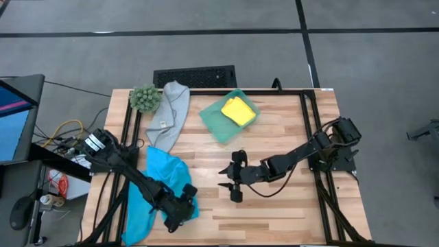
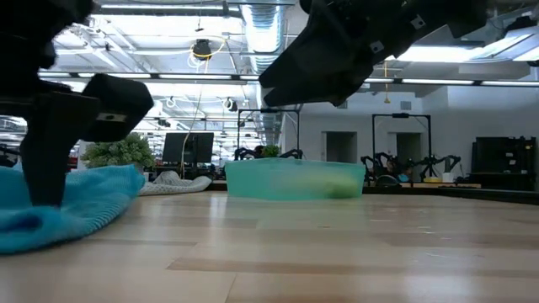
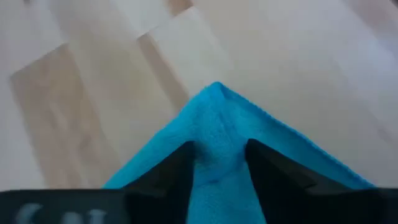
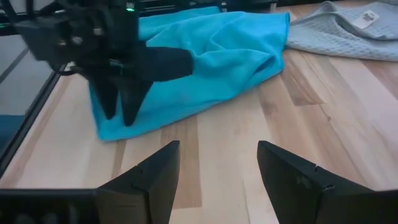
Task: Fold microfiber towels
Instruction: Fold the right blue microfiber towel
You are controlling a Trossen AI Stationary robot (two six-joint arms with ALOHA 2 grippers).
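Observation:
A sky-blue microfiber towel (image 1: 161, 182) lies crumpled on the wooden table's near left part. My left gripper (image 3: 217, 149) is down on the towel's near right corner (image 4: 109, 130) and closing on it. My right gripper (image 1: 223, 178) hovers open over bare wood at the table's middle, pointing toward the blue towel (image 4: 205, 56) and holding nothing. A light grey towel (image 1: 171, 113) with a small tag lies limp at the far left. A folded yellow towel (image 1: 238, 110) rests inside the teal tray (image 1: 216, 123). My left gripper is closing on a raised ridge of the blue towel (image 3: 217, 134) between its two fingers, just behind the pointed corner (image 3: 214, 93). The fingers (image 4: 118, 102) come from above, slanting down. The corner and the rest of the towel lie on the table; I cannot tell how many layers are between the fingers.
A fuzzy green plant ball (image 1: 145, 98) sits at the far left corner beside the grey towel (image 4: 348, 31). The tray (image 2: 295, 178) stands at the far middle. Bare wood stretches over the table's near middle and right. Black frame rails run along the table's left and right sides.

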